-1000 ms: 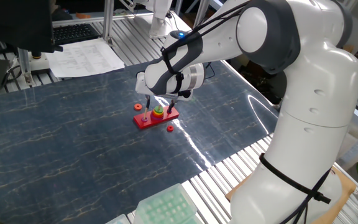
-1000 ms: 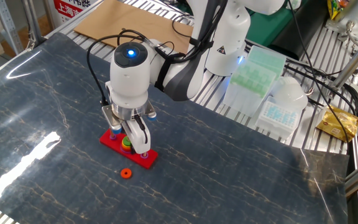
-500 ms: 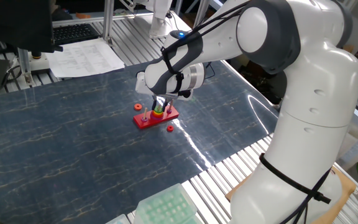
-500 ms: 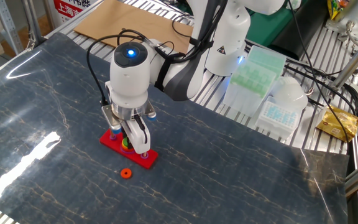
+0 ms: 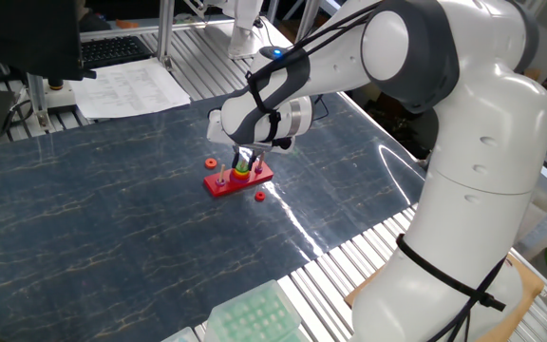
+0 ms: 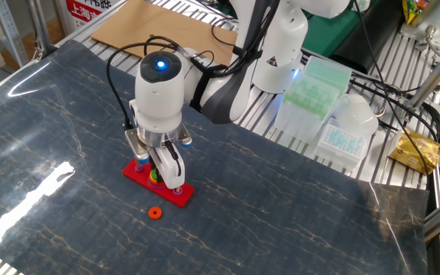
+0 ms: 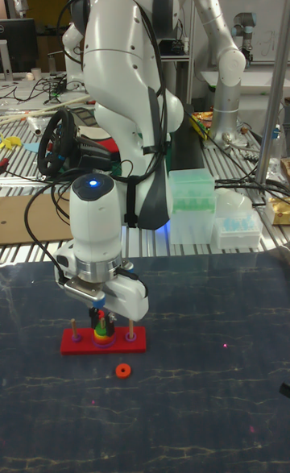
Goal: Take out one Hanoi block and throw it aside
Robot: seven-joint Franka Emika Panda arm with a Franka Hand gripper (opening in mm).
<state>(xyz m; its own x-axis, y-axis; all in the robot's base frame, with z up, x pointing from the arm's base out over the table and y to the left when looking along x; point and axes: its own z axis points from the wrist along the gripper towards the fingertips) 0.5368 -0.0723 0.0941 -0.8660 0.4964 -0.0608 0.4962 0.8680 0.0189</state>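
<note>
The red three-peg base [image 5: 226, 185] lies on the dark table. On its middle peg sits a small stack of rings, with the green Hanoi block [image 5: 242, 170] above a yellow ring [image 7: 100, 334]. My gripper [image 5: 243, 165] points straight down over that peg, its fingers drawn in on the Hanoi block [image 7: 100, 327] at the top of the stack. From the other side the gripper [image 6: 156, 173] hides most of the stack. A small purple ring [image 5: 212, 162] sits on the left peg.
A loose orange-red ring [image 6: 154, 213] lies on the table just in front of the base [image 6: 176, 194]. Green and white tube racks [image 6: 319, 92] stand on the rail frame beyond the table edge. Papers [image 5: 131, 87] lie at the back left.
A second ago the fingers stood wide apart on either side of the middle peg; they have since closed in on the stack's top. Nothing has moved in the last half second.
</note>
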